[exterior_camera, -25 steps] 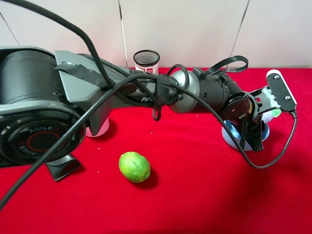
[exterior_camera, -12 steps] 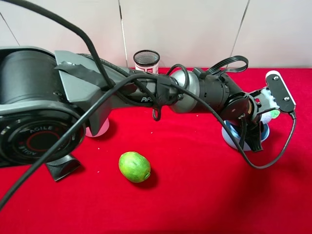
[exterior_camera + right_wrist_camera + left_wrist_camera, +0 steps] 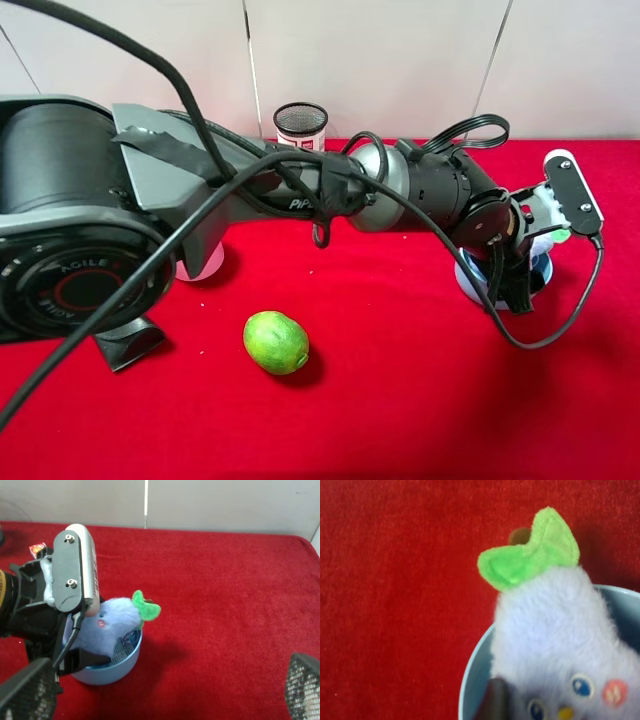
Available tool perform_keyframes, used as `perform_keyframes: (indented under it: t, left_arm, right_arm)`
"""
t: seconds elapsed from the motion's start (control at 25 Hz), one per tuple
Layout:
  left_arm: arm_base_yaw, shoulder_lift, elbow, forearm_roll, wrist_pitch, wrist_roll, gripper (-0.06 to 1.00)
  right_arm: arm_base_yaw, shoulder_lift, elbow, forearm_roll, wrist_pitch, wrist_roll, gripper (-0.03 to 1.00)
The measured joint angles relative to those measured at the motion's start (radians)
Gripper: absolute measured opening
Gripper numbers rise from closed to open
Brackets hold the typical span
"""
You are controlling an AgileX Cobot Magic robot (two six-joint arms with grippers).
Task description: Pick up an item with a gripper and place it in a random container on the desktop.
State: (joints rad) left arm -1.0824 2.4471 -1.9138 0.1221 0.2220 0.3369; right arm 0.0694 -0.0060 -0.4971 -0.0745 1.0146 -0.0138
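The pale-blue plush toy (image 3: 112,622) with a green bow (image 3: 146,608) rests partly inside the round light-blue bowl (image 3: 112,667), leaning on its rim with the bow sticking out. My left gripper (image 3: 87,642) reaches across to the right side and is opening around the plush over the bowl. In the left wrist view the plush (image 3: 550,630) fills the frame above the bowl rim (image 3: 472,680), with one dark finger (image 3: 495,700) against it. In the high view the plush (image 3: 547,235), bowl (image 3: 467,278) and left gripper (image 3: 522,272) are at the right. My right gripper (image 3: 162,690) is open and empty, short of the bowl.
A green lime (image 3: 276,342) lies at front centre on the red cloth. A black mesh cup (image 3: 300,122) stands at the back. A pink vessel (image 3: 200,262) is mostly hidden behind the left arm. A small candy pack (image 3: 37,548) lies beyond the bowl.
My left gripper with the plush has opened wider and shifted very slightly over the bowl. Nothing else has moved.
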Motion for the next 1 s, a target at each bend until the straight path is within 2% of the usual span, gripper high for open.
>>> perform_keyframes:
  t: [0.12, 0.24, 0.84, 1.0]
  left_arm:
    - [0.000, 0.000, 0.000, 0.000, 0.000, 0.003, 0.90]
    - [0.000, 0.000, 0.000, 0.001, 0.000, 0.003, 0.97]
    - [0.000, -0.011, 0.000, 0.000, 0.008, 0.003, 0.99]
    - [0.000, -0.051, 0.000, 0.022, 0.019, 0.004, 0.99]
  right_arm:
    - [0.000, 0.000, 0.000, 0.000, 0.000, 0.000, 0.69]
    - [0.000, 0.000, 0.000, 0.000, 0.000, 0.000, 0.69]
    - [0.000, 0.000, 0.000, 0.000, 0.000, 0.000, 0.69]
    - [0.000, 0.000, 0.000, 0.000, 0.000, 0.000, 0.69]
